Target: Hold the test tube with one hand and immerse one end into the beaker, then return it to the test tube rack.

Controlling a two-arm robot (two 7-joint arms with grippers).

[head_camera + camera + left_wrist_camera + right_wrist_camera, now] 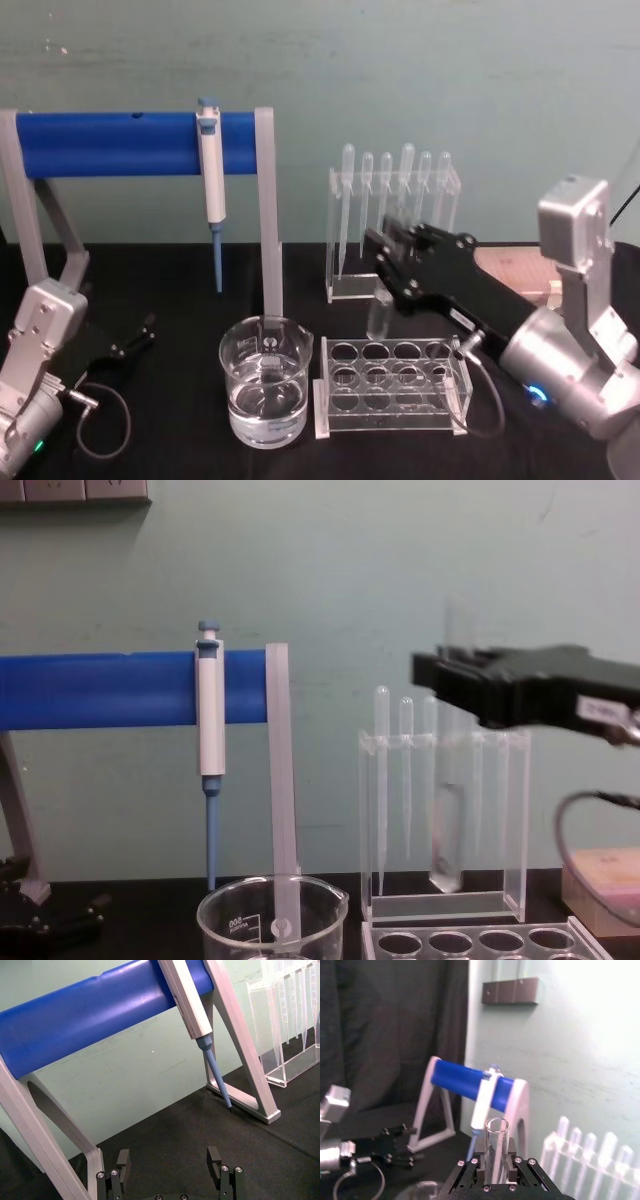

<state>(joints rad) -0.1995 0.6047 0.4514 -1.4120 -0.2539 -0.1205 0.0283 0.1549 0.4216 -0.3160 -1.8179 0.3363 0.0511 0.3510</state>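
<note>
Nearest the head camera sits the beaker (265,395), part full of clear liquid, on the black bench (180,300), below and to the left of the right tool (392,262). Behind the beaker stands the blue-barred stand (110,143) with the pipettor (210,170) hanging on it, well left of the right tool. A clear tube rack (392,385) with round holes lies directly beneath that tool, and the pipette rack (395,215) stands just behind it. This right tool is clamped on the tube (447,820), which hangs upright in the air above the tube rack, its rim (497,1126) rising above the fingers (511,1162). Down at the bench's left side rests the left tool (171,1167), jaws apart, gripping nothing.
</note>
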